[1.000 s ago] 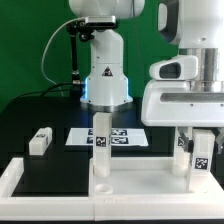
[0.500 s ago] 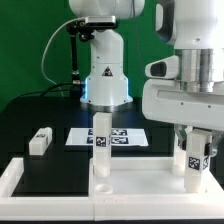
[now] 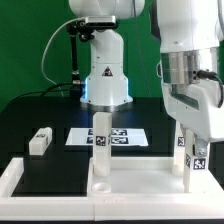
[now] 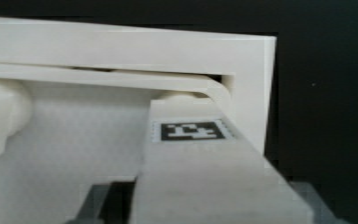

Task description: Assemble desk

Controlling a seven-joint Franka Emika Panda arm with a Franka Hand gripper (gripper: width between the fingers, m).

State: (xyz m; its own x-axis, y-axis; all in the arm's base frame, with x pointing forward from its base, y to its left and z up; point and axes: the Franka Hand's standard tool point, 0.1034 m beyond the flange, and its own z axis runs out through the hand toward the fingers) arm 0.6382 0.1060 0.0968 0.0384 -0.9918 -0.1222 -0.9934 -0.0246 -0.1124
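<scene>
The desk's white top panel (image 3: 140,178) lies flat at the front of the mat. One white leg (image 3: 100,140) stands upright on its end toward the exterior view's left. My gripper (image 3: 192,138) is shut on a second tagged leg (image 3: 196,160), held upright on the panel's end toward the exterior view's right. In the wrist view that leg (image 4: 202,150) runs from my gripper (image 4: 202,208) to the panel (image 4: 123,50), its tag facing the camera. A third leg (image 3: 40,141) lies loose on the black mat.
The marker board (image 3: 118,137) lies on the mat behind the panel. The white rail (image 3: 14,180) frames the mat's front and the panel sits against it. The robot base (image 3: 104,75) stands at the back.
My wrist has turned about the held leg and the arm body has swung round in the exterior view. The leg stays at the same spot on the panel.
</scene>
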